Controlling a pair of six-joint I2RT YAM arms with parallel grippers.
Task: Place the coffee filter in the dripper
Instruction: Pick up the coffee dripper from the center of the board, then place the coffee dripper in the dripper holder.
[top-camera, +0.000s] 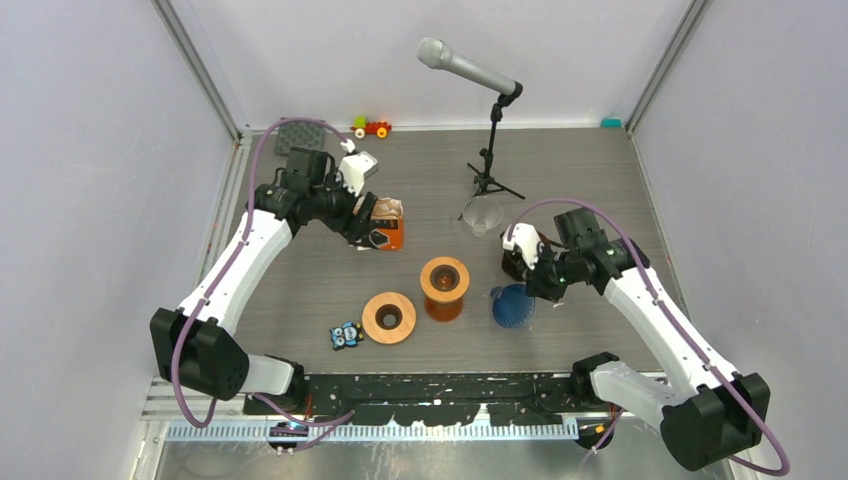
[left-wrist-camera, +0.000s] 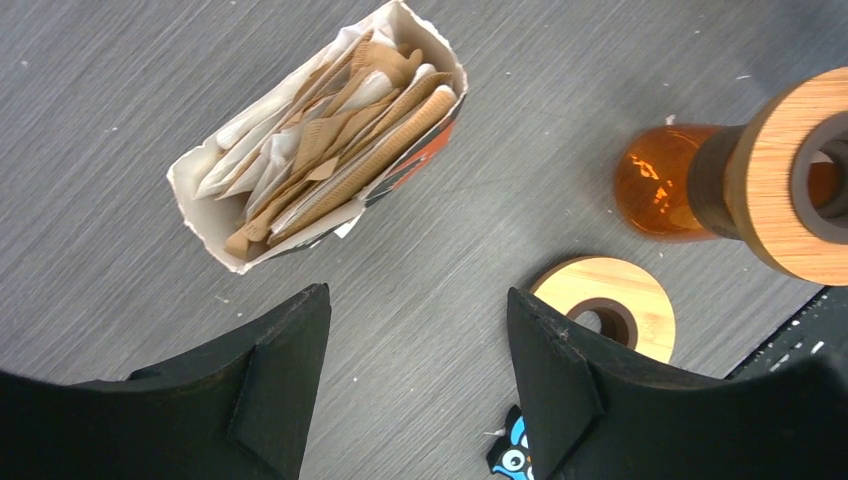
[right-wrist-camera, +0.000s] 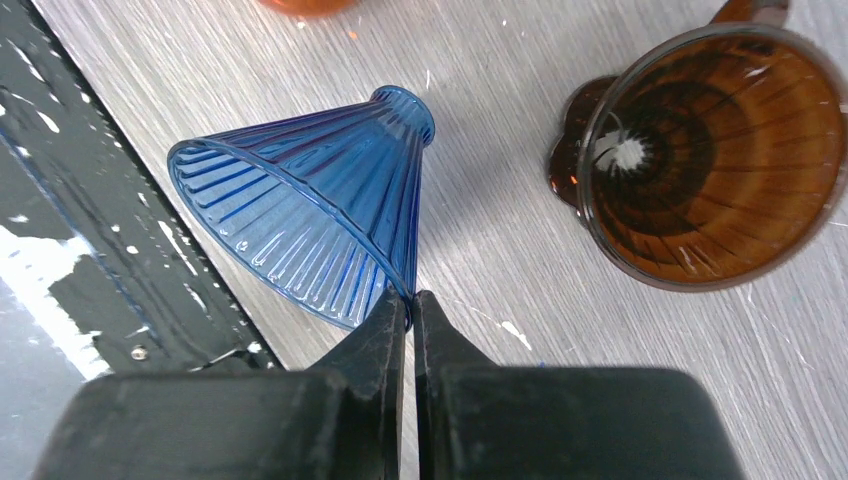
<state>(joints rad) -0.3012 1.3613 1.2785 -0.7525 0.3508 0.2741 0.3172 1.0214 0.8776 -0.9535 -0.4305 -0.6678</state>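
Note:
An open box of brown and white paper coffee filters (left-wrist-camera: 320, 140) stands on the table, also in the top view (top-camera: 386, 226). My left gripper (left-wrist-camera: 418, 320) is open and empty, hovering just near of the box (top-camera: 364, 236). A blue ribbed dripper (right-wrist-camera: 310, 220) hangs tilted in the air above the front part of the table. My right gripper (right-wrist-camera: 410, 300) is shut on its rim, as also seen from above (top-camera: 537, 289). A brown glass dripper (right-wrist-camera: 720, 150) stands upright just beyond it.
An orange carafe with a wooden collar (top-camera: 444, 286) and a wooden ring (top-camera: 389, 317) stand mid-table, with an owl toy (top-camera: 346, 335) beside the ring. A clear glass dripper (top-camera: 482, 215) and a microphone stand (top-camera: 489, 165) are behind. A toy (top-camera: 371, 127) lies at the back.

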